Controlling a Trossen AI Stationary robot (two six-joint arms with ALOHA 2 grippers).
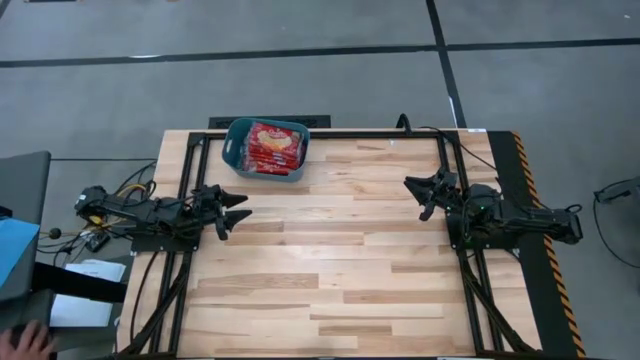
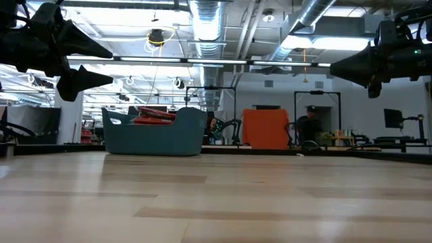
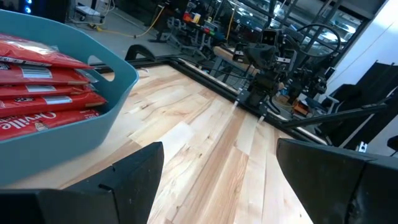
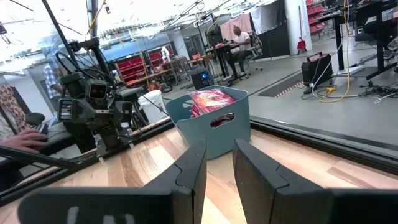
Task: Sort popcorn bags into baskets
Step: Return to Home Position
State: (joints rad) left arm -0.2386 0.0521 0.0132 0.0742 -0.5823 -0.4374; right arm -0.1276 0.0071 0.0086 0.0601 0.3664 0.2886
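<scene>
The teal-blue bin (image 1: 236, 135) stands on its base at the table's far edge, left of centre, also seen in the low view (image 2: 154, 138). Several red popcorn packets (image 1: 272, 147) lie stacked flat inside it, showing above the rim (image 2: 154, 116) and in both wrist views (image 3: 43, 87) (image 4: 211, 99). My left gripper (image 1: 240, 208) hovers open above the table near its left edge, on the near side of the bin, holding nothing. My right gripper (image 1: 415, 195) hovers near the right edge with a narrow gap between its fingers (image 4: 219, 149), holding nothing. No packet lies on the table.
Bare wooden tabletop (image 1: 330, 270) stretches between the two arms. Black frame rails (image 1: 190, 290) run along the table's left, right and far sides. A person's hand (image 1: 30, 340) shows off the table's near left corner. People sit in the room beyond (image 2: 310, 125).
</scene>
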